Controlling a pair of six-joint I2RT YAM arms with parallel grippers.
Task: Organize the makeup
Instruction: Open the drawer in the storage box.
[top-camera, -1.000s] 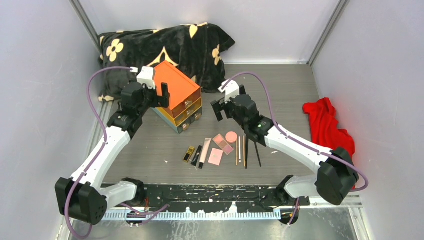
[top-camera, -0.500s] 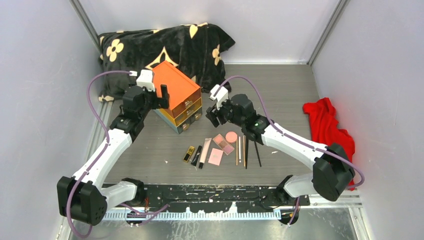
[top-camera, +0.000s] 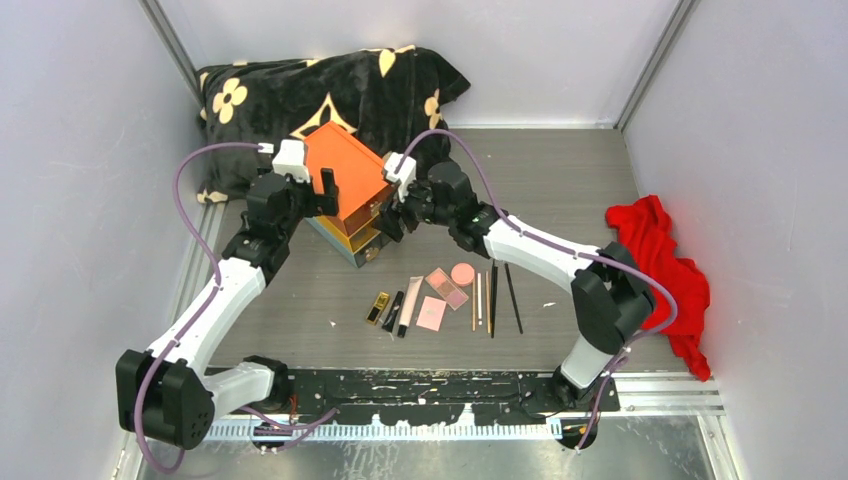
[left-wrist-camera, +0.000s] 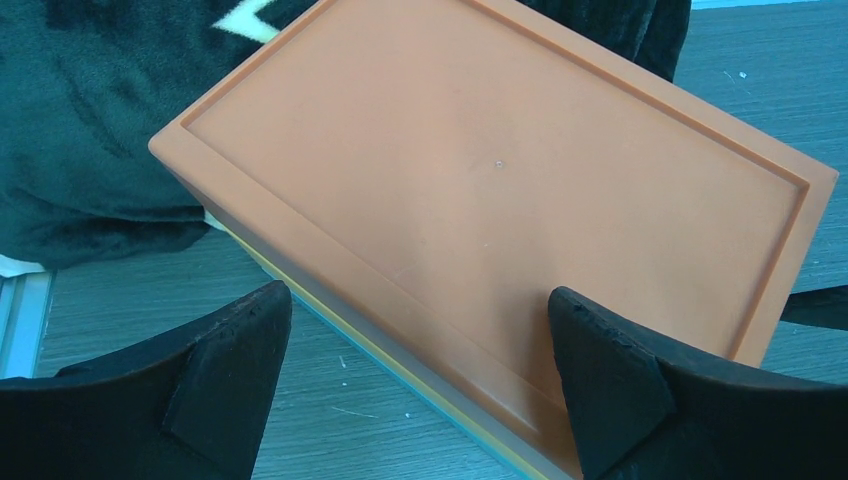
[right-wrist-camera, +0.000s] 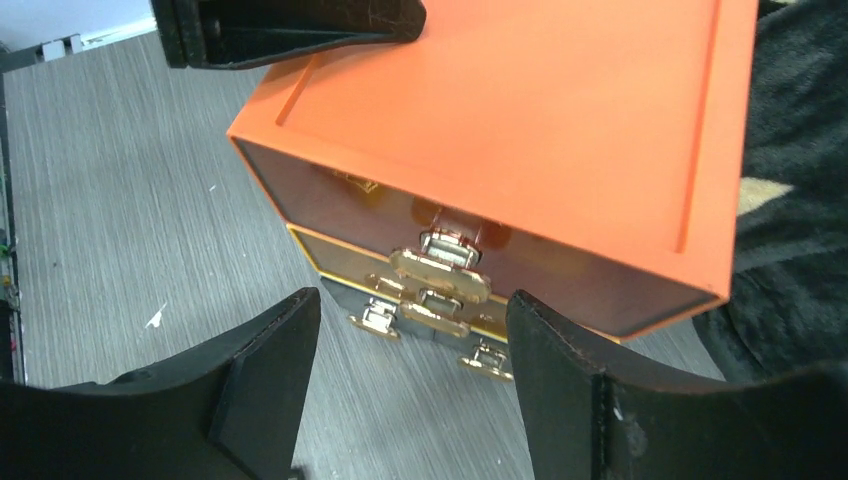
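Note:
The makeup lies in a row on the table in the top view: gold-black lipstick (top-camera: 377, 308), black tube (top-camera: 393, 311), pink tube (top-camera: 410, 305), pink square palettes (top-camera: 431, 313), round pink compact (top-camera: 462, 273), and thin brushes (top-camera: 492, 298). Neither gripper touches it. My left gripper (top-camera: 324, 196) is open over the left edge of the orange-topped drawer box (top-camera: 350, 180); in the left wrist view (left-wrist-camera: 420, 375) its jaws straddle the lid's edge (left-wrist-camera: 500, 170). My right gripper (top-camera: 389, 217) is open and empty, facing the box's gold drawer handles (right-wrist-camera: 440, 268) in the right wrist view (right-wrist-camera: 412, 385).
A black blanket with a cream flower pattern (top-camera: 330, 85) lies behind the box against the back wall. A red cloth (top-camera: 655, 250) lies at the right wall. Grey walls close in the table on three sides.
My right gripper has swung left from above the makeup row to the front of the drawer box. The left arm has hardly moved.

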